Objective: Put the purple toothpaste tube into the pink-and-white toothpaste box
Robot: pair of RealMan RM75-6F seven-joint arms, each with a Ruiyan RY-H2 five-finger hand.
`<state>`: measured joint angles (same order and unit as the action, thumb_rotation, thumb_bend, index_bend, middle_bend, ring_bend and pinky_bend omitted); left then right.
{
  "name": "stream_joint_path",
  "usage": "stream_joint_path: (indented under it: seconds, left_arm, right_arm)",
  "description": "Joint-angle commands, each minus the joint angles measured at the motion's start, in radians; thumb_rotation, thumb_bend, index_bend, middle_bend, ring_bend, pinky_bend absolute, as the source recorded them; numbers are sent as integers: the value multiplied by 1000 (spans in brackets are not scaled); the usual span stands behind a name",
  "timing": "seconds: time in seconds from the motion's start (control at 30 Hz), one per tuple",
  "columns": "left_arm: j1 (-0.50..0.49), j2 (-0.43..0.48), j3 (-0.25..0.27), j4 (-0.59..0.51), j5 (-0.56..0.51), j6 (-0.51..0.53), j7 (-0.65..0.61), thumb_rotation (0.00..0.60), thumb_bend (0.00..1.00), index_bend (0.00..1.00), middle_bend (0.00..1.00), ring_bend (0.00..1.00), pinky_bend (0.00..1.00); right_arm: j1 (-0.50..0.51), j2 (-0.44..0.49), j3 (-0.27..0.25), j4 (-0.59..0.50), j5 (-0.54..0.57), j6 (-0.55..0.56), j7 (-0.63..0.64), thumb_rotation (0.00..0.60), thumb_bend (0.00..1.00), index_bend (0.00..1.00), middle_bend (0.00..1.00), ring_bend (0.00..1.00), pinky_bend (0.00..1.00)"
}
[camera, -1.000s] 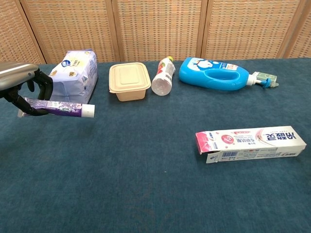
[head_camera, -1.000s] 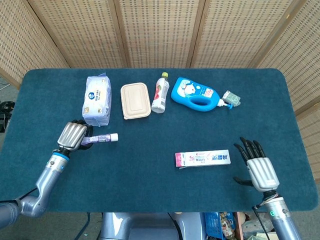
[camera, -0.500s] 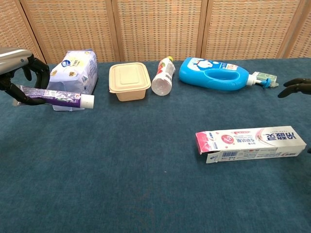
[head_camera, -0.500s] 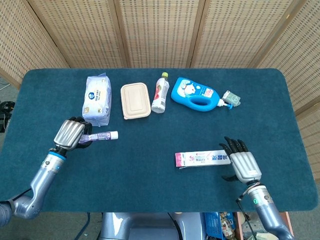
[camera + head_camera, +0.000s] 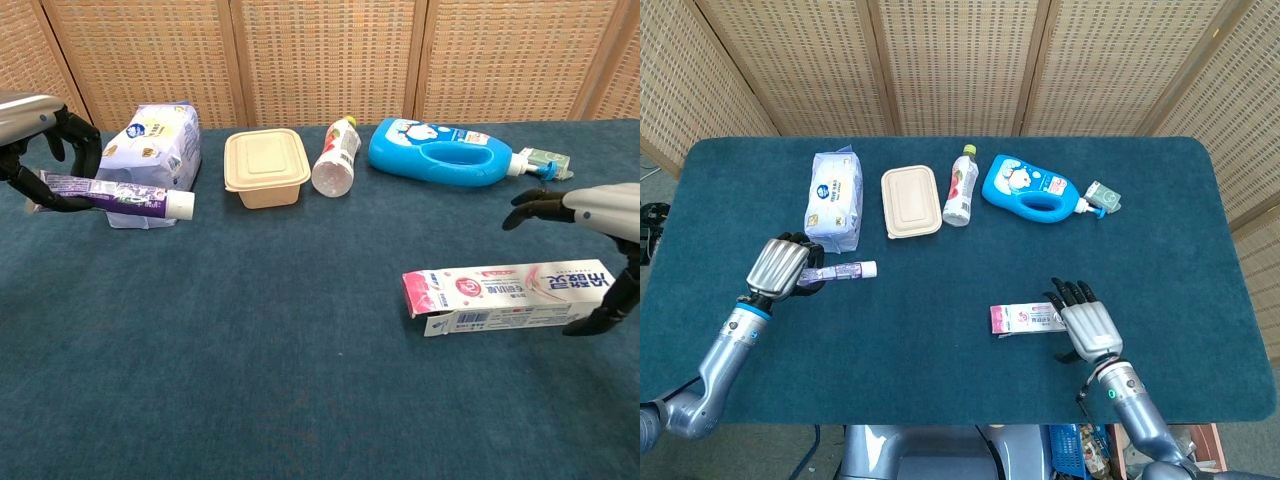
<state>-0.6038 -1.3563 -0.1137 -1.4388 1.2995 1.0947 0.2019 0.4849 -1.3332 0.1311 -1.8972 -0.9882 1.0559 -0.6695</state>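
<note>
From the head camera, we see our left hand (image 5: 783, 268) gripping the purple tube (image 5: 845, 271), white cap pointing right, above the counter (image 5: 940, 300). Our right hand (image 5: 1087, 325), fingers spread, covers the right end of the box (image 5: 1025, 319).

From the chest, the box's (image 5: 510, 294) open flap faces left; wipes pack (image 5: 152, 148), container (image 5: 265, 167), bottle (image 5: 338, 157) and blue jug (image 5: 445, 153) line the back.

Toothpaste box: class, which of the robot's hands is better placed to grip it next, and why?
The right hand, probably: it hovers open over the toothpaste box, while the left hand already holds the purple tube far across the table.
</note>
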Motion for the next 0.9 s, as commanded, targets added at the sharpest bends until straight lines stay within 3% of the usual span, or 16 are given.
stream_joint_path:
  seconds: [0.03, 0.9]
  left_arm:
    - [1, 0, 0, 1, 0, -1, 0, 600, 420, 826, 603, 342, 369]
    - [9, 7, -9, 6, 14, -3, -23, 600, 417, 826, 603, 342, 369]
  right_arm:
    - [23, -28, -7, 27, 34, -4, -18, 600, 0, 138, 0, 0, 0]
    - [109, -160, -7, 151, 119, 29, 5, 600, 0, 193, 35, 0, 0]
